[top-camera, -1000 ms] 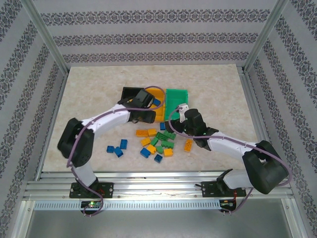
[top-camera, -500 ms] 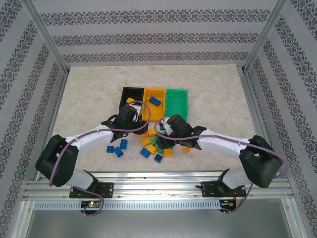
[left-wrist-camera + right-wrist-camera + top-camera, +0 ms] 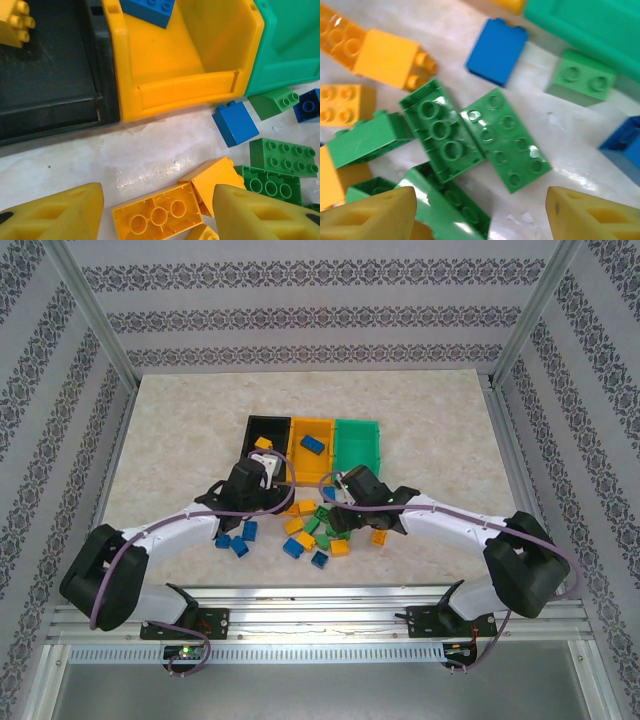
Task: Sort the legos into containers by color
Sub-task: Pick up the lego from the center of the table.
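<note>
Three joined containers stand at the back: black [image 3: 268,427], orange-yellow [image 3: 322,430] and green [image 3: 358,440]. A yellow lego [image 3: 15,22] lies in the black bin, and a blue lego [image 3: 147,10] lies in the orange-yellow one. Mixed legos [image 3: 322,525] are piled in front of the bins. My left gripper [image 3: 159,207] is open, low over an upside-down yellow lego [image 3: 150,220] beside another yellow one [image 3: 212,177]. My right gripper [image 3: 480,217] is open above green legos, one studs-up [image 3: 507,142] and one upside down [image 3: 440,132].
Three blue bricks [image 3: 235,538] lie apart on the left of the pile. A blue brick [image 3: 235,122] and a green one [image 3: 272,101] sit right against the bins' front. The two arms nearly meet over the pile. Metal frame posts ring the table.
My left gripper drew back from over the bins and moved over the yellow bricks. My right gripper drew back over the green bricks in the pile.
</note>
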Robot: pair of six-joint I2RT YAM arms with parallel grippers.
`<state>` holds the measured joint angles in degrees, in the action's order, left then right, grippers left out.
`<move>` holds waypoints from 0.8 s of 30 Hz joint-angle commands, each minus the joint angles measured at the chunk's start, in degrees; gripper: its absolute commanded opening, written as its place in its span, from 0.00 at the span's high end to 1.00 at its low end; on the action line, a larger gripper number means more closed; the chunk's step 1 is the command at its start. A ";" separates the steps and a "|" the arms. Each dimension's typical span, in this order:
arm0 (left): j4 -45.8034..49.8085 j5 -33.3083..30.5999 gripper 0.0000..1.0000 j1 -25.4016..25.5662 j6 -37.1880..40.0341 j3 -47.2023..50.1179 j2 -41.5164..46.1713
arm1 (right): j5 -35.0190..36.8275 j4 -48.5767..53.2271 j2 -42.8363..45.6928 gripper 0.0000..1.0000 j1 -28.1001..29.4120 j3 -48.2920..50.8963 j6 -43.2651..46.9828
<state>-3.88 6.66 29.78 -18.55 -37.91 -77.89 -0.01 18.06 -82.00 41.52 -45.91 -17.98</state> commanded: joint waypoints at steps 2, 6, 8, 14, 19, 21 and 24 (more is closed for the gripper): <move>-3.36 -2.16 0.40 -1.41 0.39 1.54 2.65 | 2.38 0.84 2.41 0.31 -2.15 0.36 -4.19; -4.12 -1.45 0.40 -2.30 -0.50 2.15 2.79 | 2.55 0.46 0.77 0.32 -2.79 -0.36 -5.48; -4.38 -0.74 0.40 -2.70 -0.95 2.27 2.50 | 2.72 0.82 -1.16 0.32 -3.01 -1.21 -6.21; -5.28 1.60 0.40 -3.63 -1.77 2.59 1.94 | 1.11 -1.02 -5.86 0.32 -5.03 -2.75 -9.06; -5.44 2.24 0.40 -3.89 -1.75 2.91 1.73 | 1.88 -3.16 -9.36 0.32 -5.08 -6.08 -9.49; -5.52 2.32 0.40 -4.03 -1.75 3.00 1.73 | 3.17 -2.61 -11.52 0.32 -5.14 -8.28 -9.29; -5.45 2.35 0.40 -4.29 -1.37 3.24 1.77 | 5.05 -1.76 -13.97 0.33 -5.05 -10.58 -8.75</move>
<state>-6.66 8.27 26.59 -19.73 -35.44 -75.99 2.13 16.47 -94.00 36.51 -53.89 -26.26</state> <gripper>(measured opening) 0.600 0.677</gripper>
